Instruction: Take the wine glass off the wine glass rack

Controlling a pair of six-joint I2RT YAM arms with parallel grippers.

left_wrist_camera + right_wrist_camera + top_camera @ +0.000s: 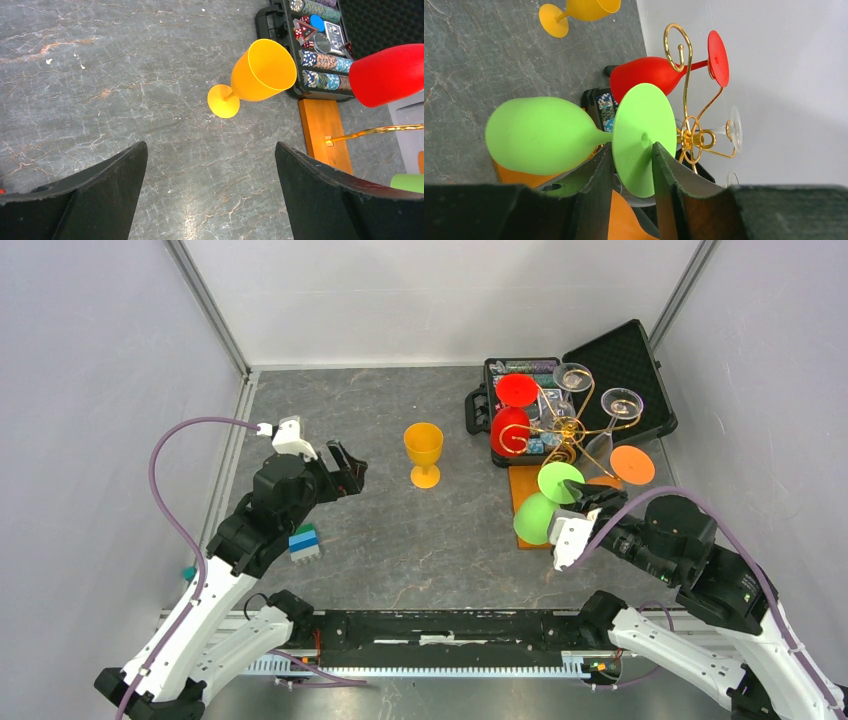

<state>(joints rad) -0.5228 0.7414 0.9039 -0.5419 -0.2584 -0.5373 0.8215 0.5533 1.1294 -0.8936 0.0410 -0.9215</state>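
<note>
Green wine glass point(544, 135) upside down at near end of wine glass rack point(565, 430), over its wooden base point(322, 125). Foot disc between open right fingers point(674, 185). Contact with gold wire cannot be told. Red glass point(644, 75) hung on rack. Left fingers point(100, 200) spread wide, nothing held, poised over surface point(400, 530). Yellow glass point(424, 452) stood upright ahead.

— What's on the grey marbled table point(420, 540)?
— A yellow goblet point(424, 452) stands upright near the middle. At the far right a black case point(625, 365) lies open, its lid tilted back and rows of poker chips point(322, 62) inside.
— Anything on the left?
— A small blue, green and white block point(304, 542), near the front.
</note>
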